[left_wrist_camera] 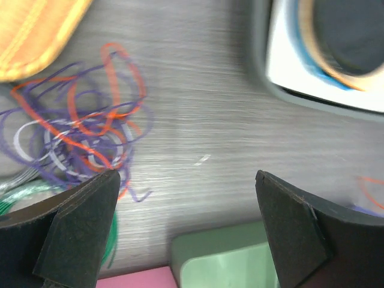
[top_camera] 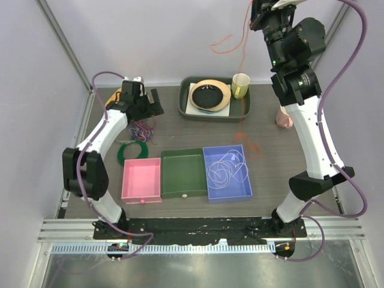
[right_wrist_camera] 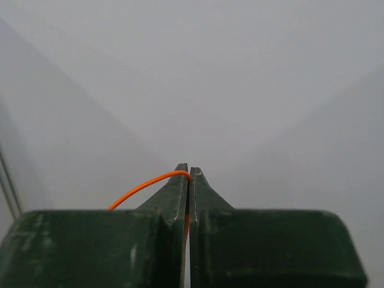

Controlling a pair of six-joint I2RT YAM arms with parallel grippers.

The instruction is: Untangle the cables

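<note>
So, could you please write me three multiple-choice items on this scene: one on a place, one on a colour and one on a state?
1. Where does the white cable lie? A in the pink bin; B in the blue bin; C on the tray.
2. What colour is the cable in the right hand? A orange; B white; C purple.
3. How does the left hand stand? A shut on a cable; B shut on nothing; C open.
Answers: 1 B, it coils inside the blue bin. 2 A, an orange cable is pinched in its shut jaws. 3 C, its jaws stand wide apart with nothing between them.
</note>
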